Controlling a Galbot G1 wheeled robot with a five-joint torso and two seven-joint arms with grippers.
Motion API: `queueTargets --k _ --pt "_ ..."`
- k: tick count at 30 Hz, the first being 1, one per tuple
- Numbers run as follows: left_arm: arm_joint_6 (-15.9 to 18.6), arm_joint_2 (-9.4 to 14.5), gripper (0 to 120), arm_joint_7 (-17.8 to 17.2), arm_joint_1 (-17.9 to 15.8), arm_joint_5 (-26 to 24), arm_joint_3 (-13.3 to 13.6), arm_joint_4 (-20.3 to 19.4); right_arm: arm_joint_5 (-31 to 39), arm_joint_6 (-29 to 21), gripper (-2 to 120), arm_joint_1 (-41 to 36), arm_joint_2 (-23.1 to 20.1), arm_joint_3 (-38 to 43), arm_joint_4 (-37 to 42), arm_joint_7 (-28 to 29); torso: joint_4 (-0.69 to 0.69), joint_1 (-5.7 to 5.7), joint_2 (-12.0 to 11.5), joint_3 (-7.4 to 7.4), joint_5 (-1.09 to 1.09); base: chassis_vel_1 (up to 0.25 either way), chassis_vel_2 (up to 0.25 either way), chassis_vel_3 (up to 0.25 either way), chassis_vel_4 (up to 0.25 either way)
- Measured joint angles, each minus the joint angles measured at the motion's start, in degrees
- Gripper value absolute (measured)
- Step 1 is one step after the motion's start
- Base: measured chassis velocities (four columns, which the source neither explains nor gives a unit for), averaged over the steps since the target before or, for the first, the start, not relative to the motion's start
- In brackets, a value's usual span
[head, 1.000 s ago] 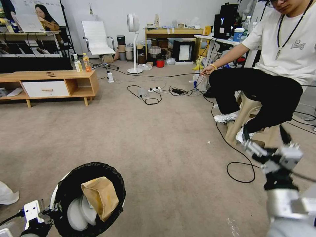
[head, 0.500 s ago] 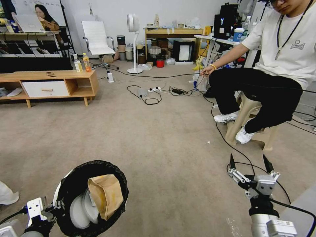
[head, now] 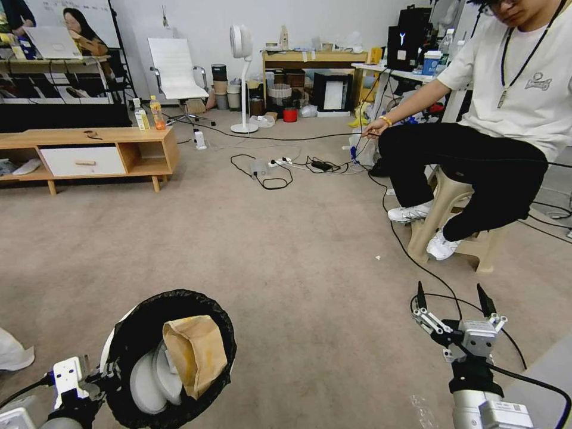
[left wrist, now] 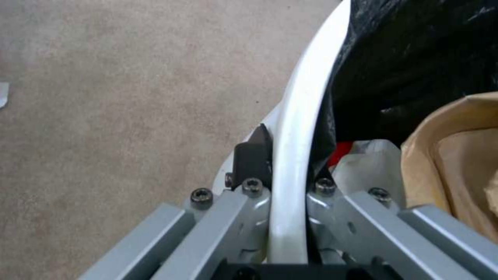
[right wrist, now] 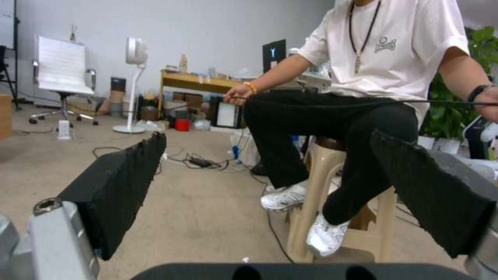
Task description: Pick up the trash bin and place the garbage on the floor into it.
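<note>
White round plastic trash bin (head: 170,357) (black-lined, brown paper bag (head: 195,353) inside) is pinched at its rim by the left hand (left wrist: 288,186); right hand (head: 454,310) spread over open beige carpet floor (head: 298,268).

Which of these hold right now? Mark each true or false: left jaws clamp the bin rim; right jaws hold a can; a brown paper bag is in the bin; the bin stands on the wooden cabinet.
1. The left gripper has its jaws clamped on the trash bin rim. True.
2. The right gripper holds a can. False: jaws open, empty.
3. A brown paper bag sits in the bin. True.
4. The bin stands on the wooden cabinet. False: the left gripper holds it above the carpet.
</note>
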Motion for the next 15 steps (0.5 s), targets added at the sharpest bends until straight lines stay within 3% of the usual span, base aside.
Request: queueTargets --k 7,15 --pt "0.1 -0.5 1 0.0 0.2 0.0 -0.1 -0.4 0.5 0.6 100 0.2 -0.3 0.0 0.0 -0.2 0.00 0.00 0.0 0.00 0.00 0.000 0.000 0.000 0.000" --pt "0.1 -0.9 1 0.0 0.3 0.2 -0.3 -0.6 1.2 0.8 100 0.5 -0.7 0.0 -0.2 -0.2 0.01 0.00 0.0 0.00 0.00 0.067 0.068 0.064 0.067"
